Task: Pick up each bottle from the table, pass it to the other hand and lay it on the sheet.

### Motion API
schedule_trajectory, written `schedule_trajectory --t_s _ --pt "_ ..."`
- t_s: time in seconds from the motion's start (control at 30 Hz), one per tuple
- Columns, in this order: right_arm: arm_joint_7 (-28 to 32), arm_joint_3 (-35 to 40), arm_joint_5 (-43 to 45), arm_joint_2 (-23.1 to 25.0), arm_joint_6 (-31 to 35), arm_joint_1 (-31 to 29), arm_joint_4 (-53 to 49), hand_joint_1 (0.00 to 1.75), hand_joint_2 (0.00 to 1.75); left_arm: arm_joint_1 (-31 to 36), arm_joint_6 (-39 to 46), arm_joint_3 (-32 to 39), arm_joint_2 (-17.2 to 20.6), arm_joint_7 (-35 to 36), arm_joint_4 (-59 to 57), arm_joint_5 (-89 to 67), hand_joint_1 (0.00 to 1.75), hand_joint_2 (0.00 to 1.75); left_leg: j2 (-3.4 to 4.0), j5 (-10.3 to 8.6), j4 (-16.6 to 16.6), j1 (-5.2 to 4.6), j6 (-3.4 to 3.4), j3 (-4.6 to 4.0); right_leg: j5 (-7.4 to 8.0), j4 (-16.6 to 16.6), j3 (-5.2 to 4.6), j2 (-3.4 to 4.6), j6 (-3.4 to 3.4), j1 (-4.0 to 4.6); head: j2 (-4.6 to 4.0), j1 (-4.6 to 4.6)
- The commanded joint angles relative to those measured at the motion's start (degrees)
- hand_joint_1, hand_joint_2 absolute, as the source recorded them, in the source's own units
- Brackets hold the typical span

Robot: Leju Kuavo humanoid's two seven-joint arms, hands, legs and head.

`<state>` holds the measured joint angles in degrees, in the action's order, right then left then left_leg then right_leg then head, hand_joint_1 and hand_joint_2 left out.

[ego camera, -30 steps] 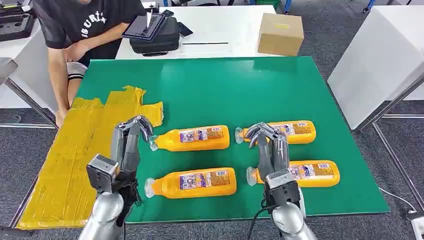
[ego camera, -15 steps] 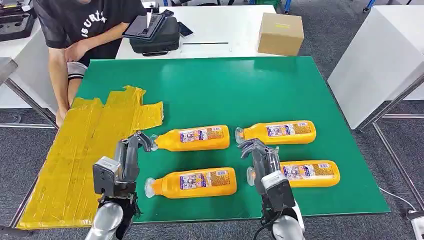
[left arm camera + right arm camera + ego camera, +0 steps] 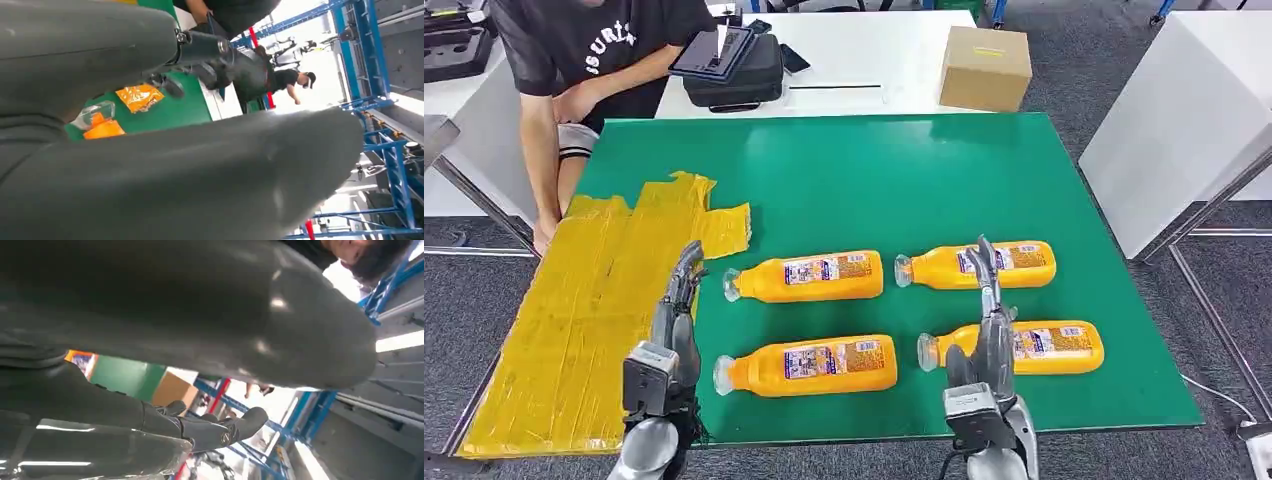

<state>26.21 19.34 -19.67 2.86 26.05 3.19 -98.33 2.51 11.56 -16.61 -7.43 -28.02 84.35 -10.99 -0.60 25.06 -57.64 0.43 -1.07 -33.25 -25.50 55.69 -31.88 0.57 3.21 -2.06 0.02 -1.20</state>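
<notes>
Four orange bottles lie on their sides on the green bench, none on the yellow sheet: far left bottle, far right bottle, near left bottle and near right bottle. The left robot hand hangs at the sheet's edge, fingers extended, empty. The right robot hand is raised between the two right bottles, fingers straight, holding nothing.

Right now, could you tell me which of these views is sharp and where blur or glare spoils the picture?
Head view: evenly lit and sharp, the labels on the four orange bottles showing clearly. Left wrist view: the grey thumb is a soft blur up close, and the bright background is washed out. Right wrist view: the hand cover is out of focus with glare spots, and the light beyond is overexposed.
</notes>
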Motion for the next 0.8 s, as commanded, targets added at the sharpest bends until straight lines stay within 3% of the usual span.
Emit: schedule_trajectory --t_s 0.03,0.17,0.2,0.33,0.4,0.8 --pt "-4.7 0.6 -8.8 -4.4 4.5 -1.0 0.1 0.00 0.00 0.3 0.8 1.3 -0.2 -0.3 -3.6 -1.6 0.00 0.00 0.04 0.04 0.1 0.03 0.05 0.17 -0.01 -0.1 0.21 -0.06 -0.25 0.07 0.00 0.00" --pt "-5.9 0.3 -11.2 -5.1 4.2 -1.3 0.3 0.00 0.00 0.4 0.8 1.5 -0.2 -0.2 -3.6 -1.6 0.00 0.00 0.03 0.02 0.0 0.02 0.04 0.11 0.00 -0.1 0.14 -0.04 -0.18 0.05 -0.02 -0.02" --pt "-8.9 0.0 -15.7 -5.9 3.1 -1.0 0.4 0.00 0.00 0.0 0.9 1.9 -0.3 -0.1 -3.4 -1.6 0.00 0.00 0.03 0.02 0.0 0.02 0.04 0.13 0.00 -0.1 0.17 -0.06 -0.21 0.06 -0.02 -0.02" --pt "-11.6 -1.7 -21.3 -7.0 2.7 1.2 -0.5 0.00 0.00 -1.2 0.9 2.4 -0.3 -0.1 -2.8 -1.9 0.00 0.00 0.01 0.02 0.1 0.00 0.03 0.13 -0.01 -0.1 0.17 -0.07 -0.20 0.04 -0.02 0.00" --pt "-15.7 -3.0 -29.9 -7.9 2.5 2.6 -0.5 0.00 0.00 -1.9 0.7 2.7 -0.3 -0.1 -2.3 -2.1 0.00 0.00 -0.02 0.04 0.1 0.01 0.05 0.15 -0.03 -0.1 0.20 -0.11 -0.22 0.05 -0.02 -0.02" --pt "-24.9 -7.9 -45.3 -8.3 -0.6 4.4 -0.6 0.00 0.00 -3.0 -0.5 4.0 -0.8 0.3 -1.5 -2.5 0.00 0.00 -0.01 0.02 0.0 -0.02 0.02 0.05 -0.01 -0.1 0.08 -0.07 -0.14 0.01 0.00 0.00"
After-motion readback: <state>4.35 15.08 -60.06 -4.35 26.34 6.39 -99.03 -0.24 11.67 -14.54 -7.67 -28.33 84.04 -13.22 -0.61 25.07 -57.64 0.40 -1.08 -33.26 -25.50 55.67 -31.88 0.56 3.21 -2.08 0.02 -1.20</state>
